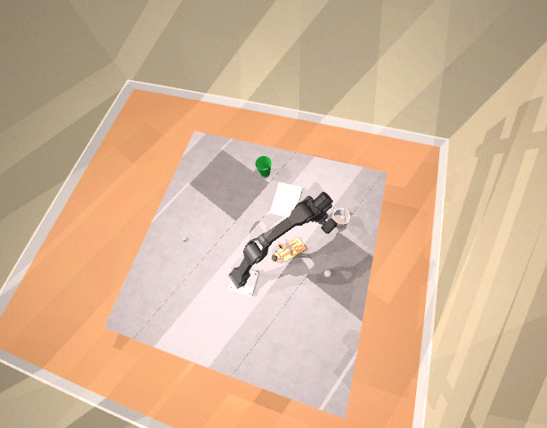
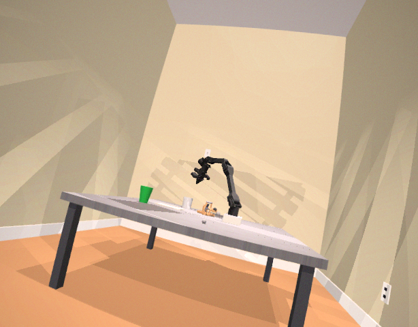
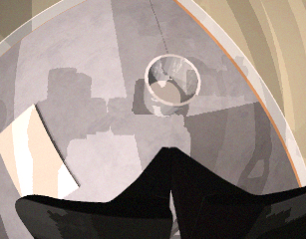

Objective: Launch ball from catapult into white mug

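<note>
The white mug (image 1: pixel 342 216) (image 2: pixel 187 202) (image 3: pixel 171 87) stands upright on the grey table top (image 1: pixel 282 332), its inside in shadow. The orange catapult (image 1: pixel 289 252) (image 2: pixel 203 206) sits beside the arm, between the arm's base (image 1: pixel 242 280) and the mug. A pale ball (image 1: pixel 328 273) lies on the table right of the catapult. A second, smaller ball (image 1: pixel 184 239) (image 2: pixel 203 221) lies far off to the left. My gripper (image 1: pixel 329 226) (image 2: pixel 197 180) (image 3: pixel 167 154) is shut on nothing. It hangs high above the table, beside the mug.
A green cup (image 1: pixel 263 166) (image 2: pixel 145 194) stands at the back of the table. A flat white sheet (image 1: pixel 286 199) (image 3: pixel 33 153) lies between it and the mug. The table edge (image 3: pixel 272 114) runs close behind the mug.
</note>
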